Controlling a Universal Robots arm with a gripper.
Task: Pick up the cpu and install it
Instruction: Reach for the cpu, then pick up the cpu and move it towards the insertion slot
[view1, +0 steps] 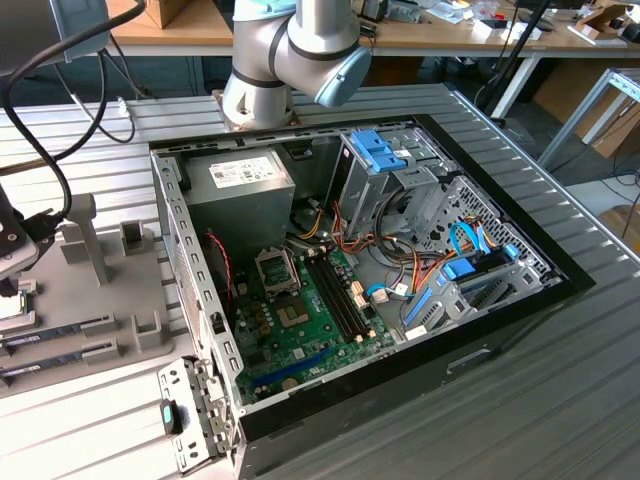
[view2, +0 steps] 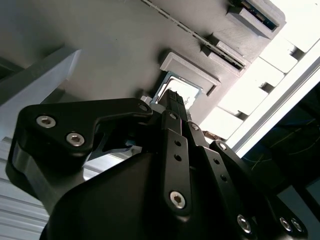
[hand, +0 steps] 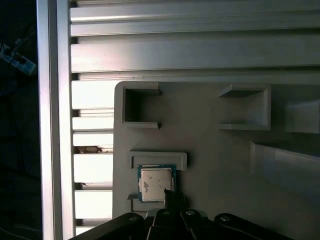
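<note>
Misalignment is your nearest worry: the gripper (hand: 169, 199) hangs just at one corner of the cpu (hand: 156, 183), and it is shut, with nothing in it. The cpu lies flat, metal top up, in its shallow nest on the grey fixture plate (hand: 215, 150), not lifted. Come down off-centre and you could tip the chip against the raised lip (hand: 158, 159) or scrape it. Farther off, well apart from the plate, the socket (view1: 277, 268) sits on the motherboard (view1: 300, 320) inside the open case (view1: 170, 230). The loose cables (view1: 345, 240) nearby could snag.
</note>
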